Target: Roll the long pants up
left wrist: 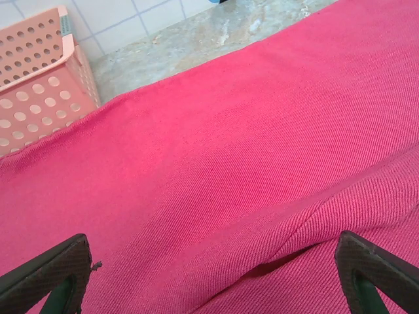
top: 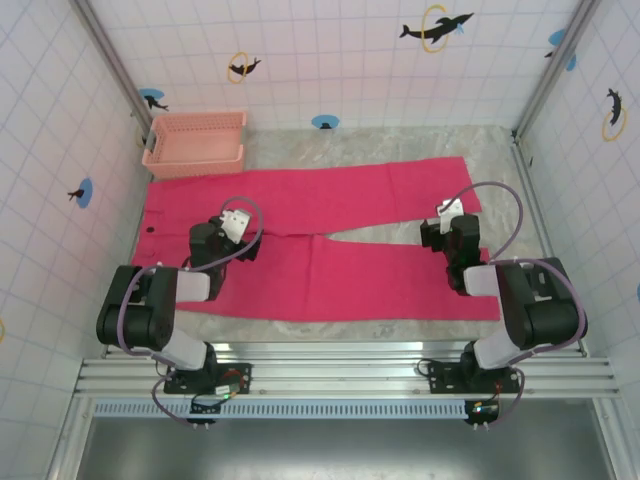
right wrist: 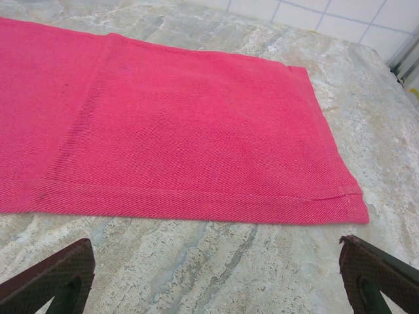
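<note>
**One pair of pants spread flat, both grippers open above it**

The long pants (top: pixel 340 195) lie unrolled across the middle of the table (top: pixel 400 140). The waist is at the left of the top view and the two legs run to the right, with a narrow wedge of bare stone between them.

One pink basket (top: pixel 195 143) stands in the upper left of that view, against the back wall. Its near edge is just beside the top edge of the cloth. In the left wrist view the basket (left wrist: pixel 36 85) sits in the upper left corner, with the red fabric reaching its foot.

Dolphin stickers dot the tiled walls.

There are two arms. In the top view each covers part of the cloth, the left one at the waist end and the right one near the hems.

The left gripper (left wrist: pixel 213 239) is spread wide and holds nothing. It is above the fabric, where a soft ridge crosses the lower right of its wrist view.

The right gripper (right wrist: pixel 215 241) is also spread wide and empty. It is over bare marbled table, and the hemmed end of one leg (right wrist: pixel 196 144) lies flat just beyond its fingers.
</note>
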Controlling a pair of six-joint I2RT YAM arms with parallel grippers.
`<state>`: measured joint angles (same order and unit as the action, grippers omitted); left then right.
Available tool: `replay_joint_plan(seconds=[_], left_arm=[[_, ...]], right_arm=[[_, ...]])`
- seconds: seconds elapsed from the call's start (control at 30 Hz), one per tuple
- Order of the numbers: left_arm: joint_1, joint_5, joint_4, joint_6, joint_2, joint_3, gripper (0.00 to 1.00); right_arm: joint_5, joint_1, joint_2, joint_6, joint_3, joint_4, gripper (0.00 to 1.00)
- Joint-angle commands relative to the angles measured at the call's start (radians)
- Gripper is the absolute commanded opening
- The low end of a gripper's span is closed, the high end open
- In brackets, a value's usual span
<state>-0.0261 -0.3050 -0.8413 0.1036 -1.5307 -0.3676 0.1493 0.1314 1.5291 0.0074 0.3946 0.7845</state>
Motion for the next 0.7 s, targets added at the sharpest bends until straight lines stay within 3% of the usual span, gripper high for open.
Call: replay_joint_plan(seconds=[0.0, 0.6, 0.63, 0.67], left_arm=[[0.007, -0.002, -0.032, 0.003, 0.008, -0.016, 0.97], [0.006, 0.002, -0.04, -0.001, 0.013, -0.015, 0.98], [0.006, 0.01, -0.025, -0.012, 0.025, -0.031, 0.98], [0.007, 0.046, 0.113, -0.016, 0.08, -0.075, 0.98]], right_arm=[[0.003, -0.003, -0.01, 0.007, 0.018, 0.023, 0.99], [0.0, -0.004, -0.011, 0.005, 0.018, 0.028, 0.99], [-0.023, -0.002, -0.026, -0.009, 0.027, 0.011, 0.99], [-0.042, 0.015, -0.074, -0.038, 0.07, -0.113, 0.99]])
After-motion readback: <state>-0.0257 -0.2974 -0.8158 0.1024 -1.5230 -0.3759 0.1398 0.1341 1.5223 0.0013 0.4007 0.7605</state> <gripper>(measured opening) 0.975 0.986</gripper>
